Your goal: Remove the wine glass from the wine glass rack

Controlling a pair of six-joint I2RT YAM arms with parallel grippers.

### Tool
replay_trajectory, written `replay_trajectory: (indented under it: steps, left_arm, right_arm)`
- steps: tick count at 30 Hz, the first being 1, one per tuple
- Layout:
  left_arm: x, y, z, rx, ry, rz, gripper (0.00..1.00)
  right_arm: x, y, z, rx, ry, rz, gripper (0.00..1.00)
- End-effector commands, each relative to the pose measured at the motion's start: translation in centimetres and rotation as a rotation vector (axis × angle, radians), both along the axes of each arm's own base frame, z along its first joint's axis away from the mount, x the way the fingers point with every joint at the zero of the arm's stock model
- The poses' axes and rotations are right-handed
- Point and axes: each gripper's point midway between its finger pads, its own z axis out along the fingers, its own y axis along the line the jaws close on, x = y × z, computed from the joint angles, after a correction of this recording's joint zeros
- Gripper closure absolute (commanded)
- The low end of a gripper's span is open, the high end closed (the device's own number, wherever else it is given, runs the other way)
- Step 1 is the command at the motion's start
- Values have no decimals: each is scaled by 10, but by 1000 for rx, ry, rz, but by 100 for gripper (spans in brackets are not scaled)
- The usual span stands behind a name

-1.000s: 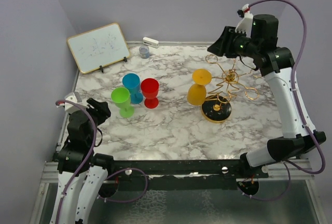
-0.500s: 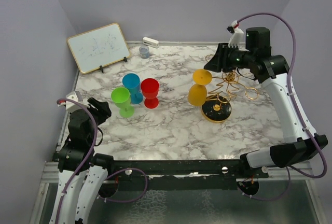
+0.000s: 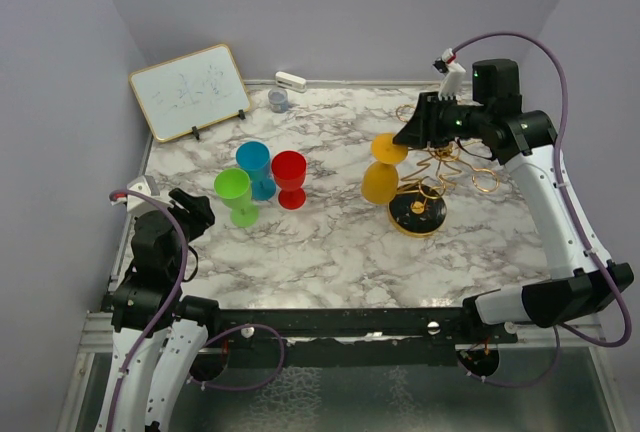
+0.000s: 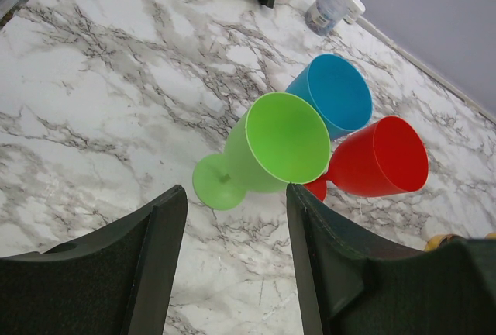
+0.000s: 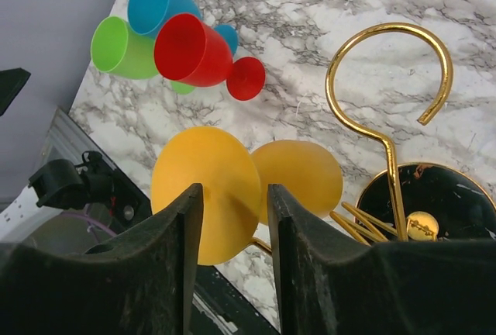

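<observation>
1. My right pincer (image 5: pixel 232 195) stands open by a moderate gap and holds nothing. Both fingers (image 5: pixel 167 273) are free in the wrist view.
2. Just beyond this gap hangs the wine glass (image 5: pixel 213 160), orange-yellow and upside down. Its round foot is on top and nearest to the pincer, and the bowl is lower. In the top view the right pincer (image 3: pixel 408 135) is just beside the foot of the wine glass (image 3: pixel 381 180), on its far right side. Whether they touch, I cannot tell.
3. The glass hangs from a left arm of the wine glass rack (image 3: pixel 440 164), whose black base rests on the tabletop (image 3: pixel 330 242).
4. I judge that the step in hand is the approach for the grasp. To do it well, I should lower the fingers to both sides of the stem under the foot, not onto the foot's edge. Then I should close softly and draw the glass outward along the wire loop to its open end. A pull sideways could tip the light rack.
5. My left pincer (image 4: pixel 235 195) is also open and empty. It hangs to the left of a green glass (image 4: pixel 283 145), well apart from the rack.
</observation>
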Motion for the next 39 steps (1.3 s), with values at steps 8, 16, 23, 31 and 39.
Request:
replay_trajectory:
  steps: [8, 16, 23, 31, 39]
  left_arm:
    - [3, -2, 3, 4, -20, -12, 44]
    - [3, -2, 3, 4, -22, -15, 44]
    - [3, -2, 3, 3, -23, -14, 44]
    - [3, -2, 3, 2, -24, -12, 44]
    - [5, -8, 4, 0, -31, -47, 44]
  right_arm:
    - [-10, 6, -2, 20, 3, 64, 65]
    - [-10, 7, -7, 19, 11, 72, 70]
    - [-15, 15, 8, 71, -12, 116, 91]
    - [-16, 16, 19, 93, -32, 115, 98]
    - [-21, 21, 27, 129, -40, 137, 99]
